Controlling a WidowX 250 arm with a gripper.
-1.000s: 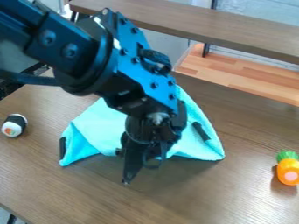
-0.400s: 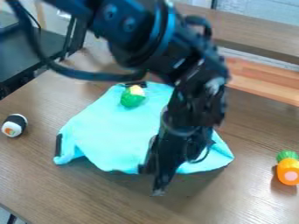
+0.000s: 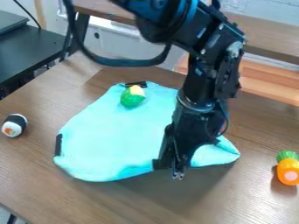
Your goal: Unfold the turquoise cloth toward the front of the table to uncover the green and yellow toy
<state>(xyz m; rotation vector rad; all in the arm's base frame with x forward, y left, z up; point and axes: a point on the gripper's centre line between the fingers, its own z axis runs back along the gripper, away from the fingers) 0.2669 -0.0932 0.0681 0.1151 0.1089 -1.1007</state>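
Note:
The black gripper (image 3: 169, 169) hangs tip-down over the front edge of a turquoise cloth (image 3: 111, 140), right of the cloth's middle. It overlaps that edge in the view, and I cannot tell whether it grips the fabric. The cloth lies mostly spread out, with a raised, wrinkled part at its front right, beyond the gripper. A black strip marks its left corner and another its back edge. On the cloth near the back rests a green toy (image 3: 132, 99) with a pale yellow part. The arm covers some of the cloth's right side.
A black and white sushi-like toy (image 3: 14, 125) sits at the left of the brown table (image 3: 105, 201). An orange toy with a green top (image 3: 288, 168) stands at the right. Behind are a dark table (image 3: 29, 52) and a wooden shelf (image 3: 269, 35).
The gripper has moved right, first toward the front and then slightly back. The cloth has gone from bunched to more spread out, its front edge shifted forward, and the green toy has come into sight.

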